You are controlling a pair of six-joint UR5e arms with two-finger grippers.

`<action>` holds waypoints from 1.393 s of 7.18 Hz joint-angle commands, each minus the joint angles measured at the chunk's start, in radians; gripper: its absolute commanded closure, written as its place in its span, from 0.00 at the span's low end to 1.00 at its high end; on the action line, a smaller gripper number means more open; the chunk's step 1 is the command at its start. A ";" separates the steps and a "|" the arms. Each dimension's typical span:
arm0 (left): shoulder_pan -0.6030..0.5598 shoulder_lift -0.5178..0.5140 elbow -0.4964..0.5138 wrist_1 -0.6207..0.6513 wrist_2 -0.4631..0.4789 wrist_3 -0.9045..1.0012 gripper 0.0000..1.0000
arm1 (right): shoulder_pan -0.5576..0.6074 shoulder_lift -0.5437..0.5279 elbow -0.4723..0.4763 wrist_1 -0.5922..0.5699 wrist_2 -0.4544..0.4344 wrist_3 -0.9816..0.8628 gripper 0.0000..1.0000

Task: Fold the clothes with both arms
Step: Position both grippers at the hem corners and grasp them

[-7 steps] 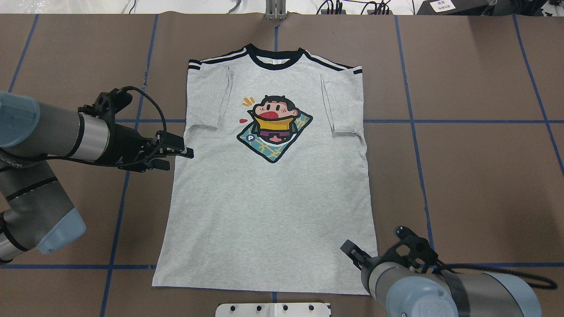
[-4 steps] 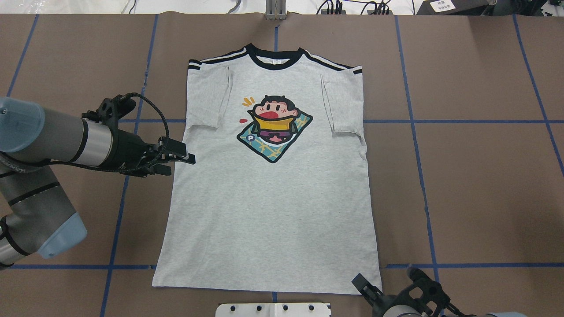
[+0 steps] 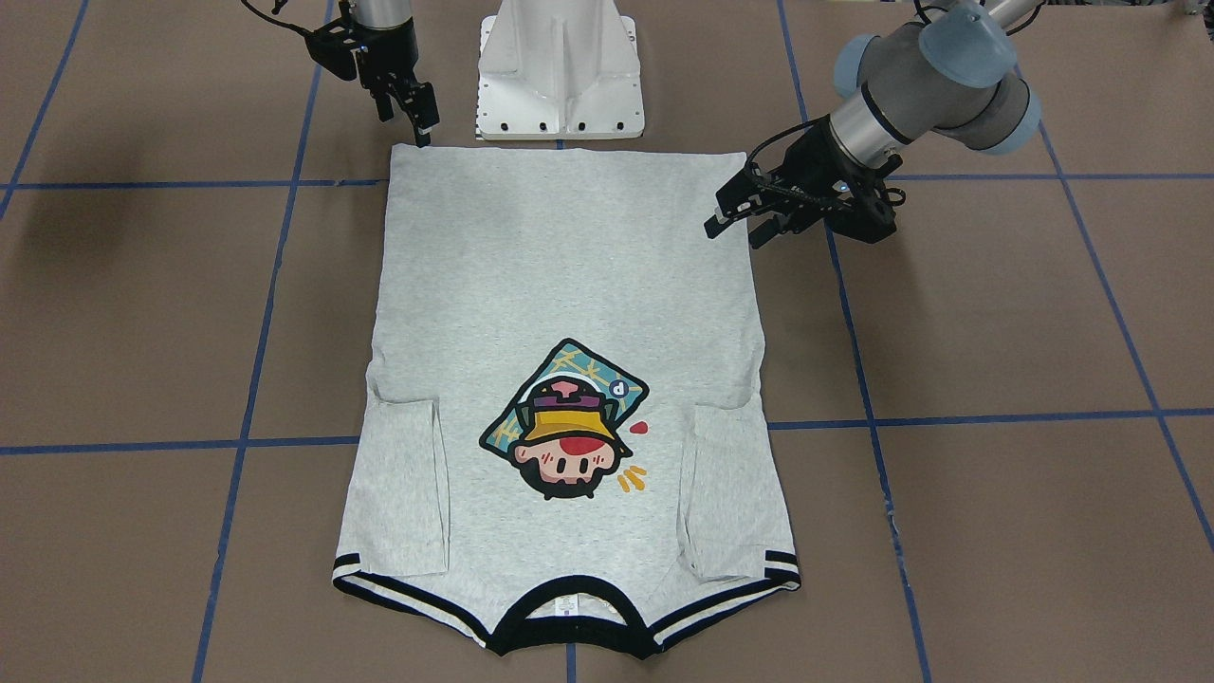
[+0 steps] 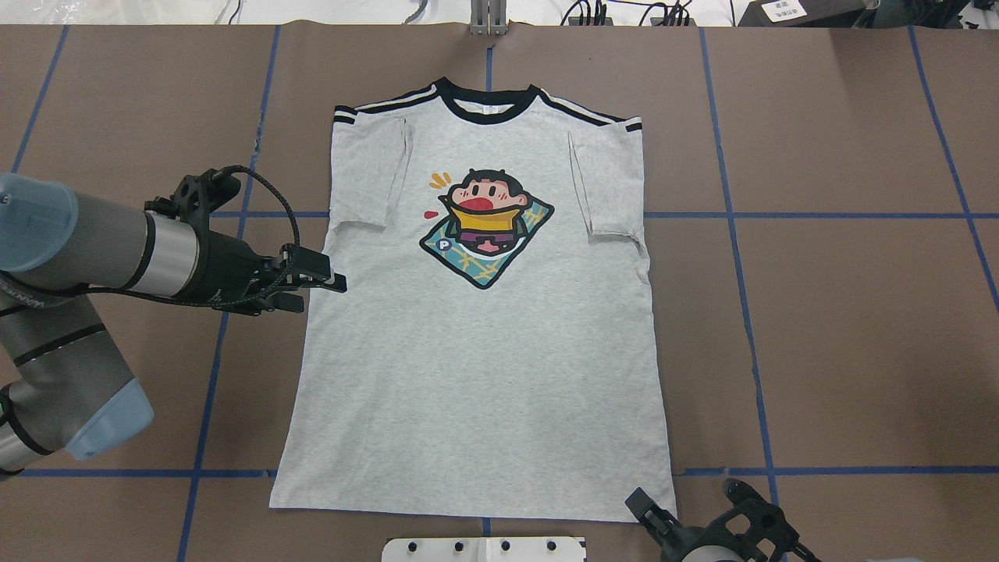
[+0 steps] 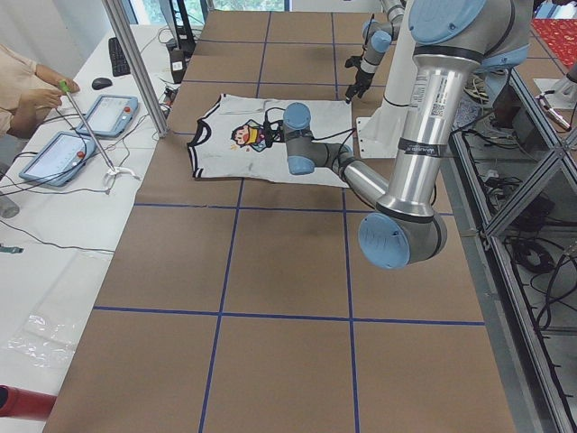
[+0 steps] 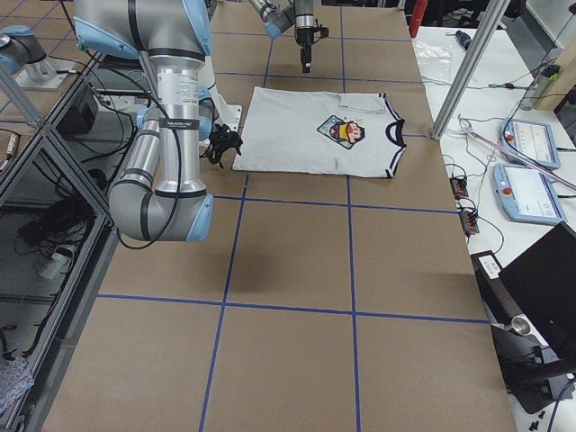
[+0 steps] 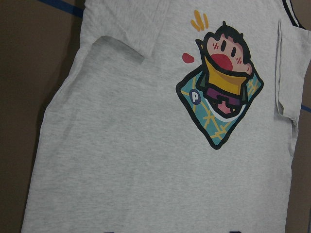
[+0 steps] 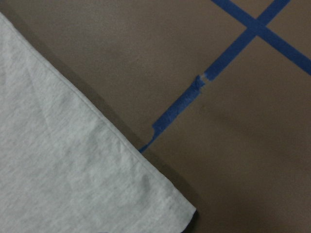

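Shirt: the grey T-shirt (image 4: 484, 367) lies flat in the middle of the overhead view, with the print (image 4: 485, 228) facing up.
Collar: the black collar (image 4: 488, 105) is at the top of that view and the straight hem is at the bottom.
Sleeves: both are folded inward and lie on the body of the shirt.
Left gripper: the left gripper (image 4: 318, 293) is at the middle left of the overhead view. Its two fingers are spread apart, and their tips are at the side edge of the shirt, a little below the folded sleeve. I cannot tell whether they touch the cloth.
Right gripper: the right gripper (image 3: 420, 121) is at the bottom edge of the overhead view, just beside the lower right hem corner. I cannot tell if its fingers are spread or together.
Right wrist view: it shows this hem corner lying flat on the table.
Table: the brown table (image 4: 843, 328) has blue tape lines (image 4: 819, 215).
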 commanded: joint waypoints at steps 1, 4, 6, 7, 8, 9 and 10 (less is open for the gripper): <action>0.000 -0.001 -0.004 0.000 0.000 0.000 0.17 | 0.009 0.002 -0.027 -0.002 0.001 -0.005 0.05; 0.000 -0.001 -0.008 0.000 0.000 -0.003 0.17 | 0.025 0.005 -0.029 -0.002 0.007 -0.007 0.18; 0.000 -0.001 -0.010 0.000 0.000 -0.003 0.17 | 0.023 0.006 -0.032 -0.002 0.005 -0.007 0.43; 0.000 -0.001 -0.010 0.000 0.000 -0.005 0.17 | 0.023 0.009 -0.030 -0.002 0.005 -0.007 0.46; 0.002 -0.001 -0.011 0.000 0.000 -0.005 0.17 | 0.022 0.010 -0.030 -0.003 0.005 -0.005 0.71; 0.002 -0.001 -0.014 0.000 0.000 -0.006 0.17 | 0.023 0.008 -0.029 -0.003 0.016 -0.005 1.00; 0.002 -0.001 -0.019 0.000 0.000 -0.008 0.17 | 0.028 0.008 -0.021 -0.003 0.028 -0.005 1.00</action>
